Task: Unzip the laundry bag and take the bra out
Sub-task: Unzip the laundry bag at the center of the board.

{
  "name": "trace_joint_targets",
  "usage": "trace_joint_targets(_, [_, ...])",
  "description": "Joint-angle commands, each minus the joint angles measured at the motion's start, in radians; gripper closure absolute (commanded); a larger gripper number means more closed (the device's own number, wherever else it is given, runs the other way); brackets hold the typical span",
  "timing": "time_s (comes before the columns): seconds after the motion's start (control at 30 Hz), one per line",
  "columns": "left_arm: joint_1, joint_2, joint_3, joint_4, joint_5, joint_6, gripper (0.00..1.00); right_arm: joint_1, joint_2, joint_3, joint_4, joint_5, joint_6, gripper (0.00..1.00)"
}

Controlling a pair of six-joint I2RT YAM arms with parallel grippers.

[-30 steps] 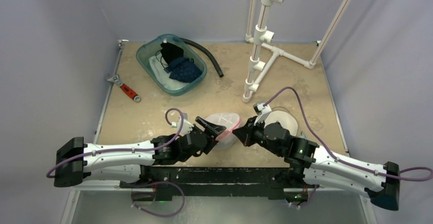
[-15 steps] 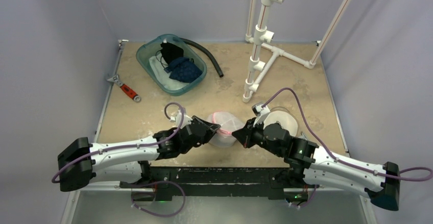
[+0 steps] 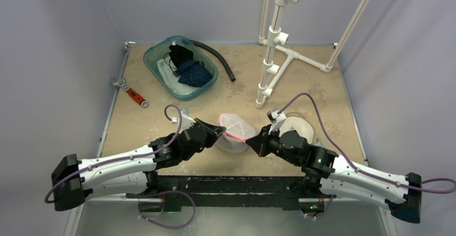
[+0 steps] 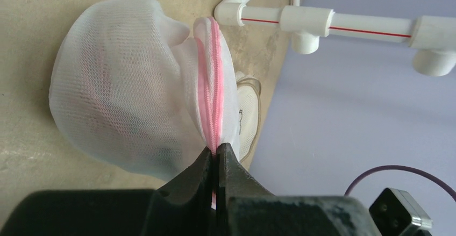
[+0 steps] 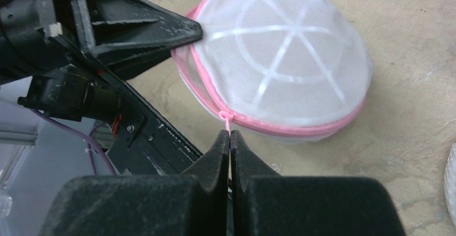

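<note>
By the counter's [image 3: 301,85] near edge, we see both arms reach low and inward. The left tool [image 3: 219,130] is clenched on the mesh laundry bag's [image 3: 235,134] pink zipper seam [image 4: 211,74], and the right tool [image 3: 250,142] pinches the zipper pull [image 5: 228,122].

No readable text, label or number — none anywhere

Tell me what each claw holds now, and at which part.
Both hold the laundry bag: the left claw pinches its pink zipper edge, the right claw pinches the pink zipper pull.
</note>
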Motion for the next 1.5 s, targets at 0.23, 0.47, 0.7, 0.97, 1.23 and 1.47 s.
trace_joint_targets(0.23, [0.04, -0.157, 0.084, -0.061, -0.078, 0.147, 1.0, 0.005, 0.014, 0.013, -0.045, 0.043, 0.038, 1.0])
trace_joint_targets(0.47, [0.068, -0.219, 0.106, -0.059, -0.003, 0.234, 1.0, 0.003, 0.021, 0.016, -0.057, 0.097, 0.066, 1.0])
trace_joint_targets(0.7, [0.121, -0.253, 0.098, -0.03, 0.099, 0.287, 1.0, 0.004, 0.046, 0.012, -0.049, 0.125, 0.084, 1.0])
trace_joint_targets(0.97, [0.196, -0.244, 0.093, 0.033, 0.27, 0.354, 1.0, 0.003, 0.064, 0.003, -0.064, 0.19, 0.139, 1.0])
trace_joint_targets(1.23, [0.302, -0.214, 0.089, 0.167, 0.483, 0.409, 1.0, 0.003, 0.043, 0.012, -0.151, 0.286, 0.241, 1.0])
trace_joint_targets(1.47, [0.359, -0.031, 0.154, 0.352, 0.737, 0.475, 1.0, 0.003, -0.035, 0.033, -0.239, 0.343, 0.294, 1.0])
